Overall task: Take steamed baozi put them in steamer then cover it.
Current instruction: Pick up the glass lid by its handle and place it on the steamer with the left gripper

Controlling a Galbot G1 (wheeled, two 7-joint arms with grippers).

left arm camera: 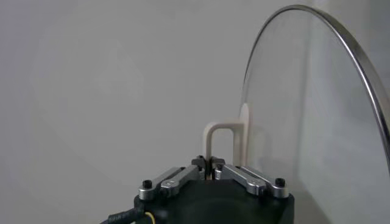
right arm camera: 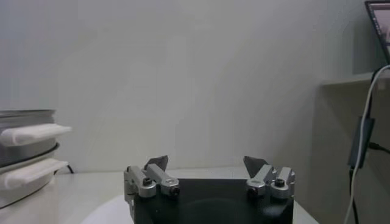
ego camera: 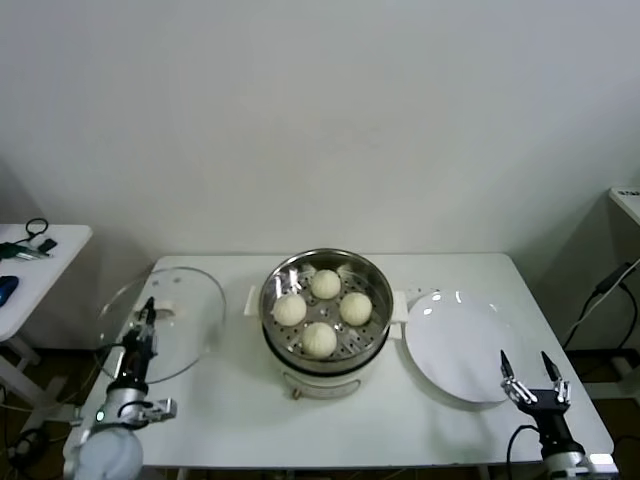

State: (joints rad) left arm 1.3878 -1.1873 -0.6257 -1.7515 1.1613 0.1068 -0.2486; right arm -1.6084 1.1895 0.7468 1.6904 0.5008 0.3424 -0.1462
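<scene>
Several cream-white baozi point(ego camera: 322, 310) lie in the shiny steel steamer point(ego camera: 279, 276) on its white cooker base at the table's middle. My left gripper point(ego camera: 148, 312) is shut on the cream handle point(left arm camera: 220, 141) of the clear glass cover point(ego camera: 190, 300), which is tilted up off the table at the left. In the left wrist view the cover point(left arm camera: 317, 122) stands on edge, its metal rim arching over. My right gripper point(ego camera: 534, 372) is open and empty at the table's front right. The right wrist view shows its fingers spread and the steamer's side point(right arm camera: 24, 152).
An empty flat white plate point(ego camera: 462, 345) lies right of the steamer, just beyond the right gripper. A second white table point(ego camera: 40, 250) with small items stands at the far left. A cable point(right arm camera: 359, 140) hangs at the right.
</scene>
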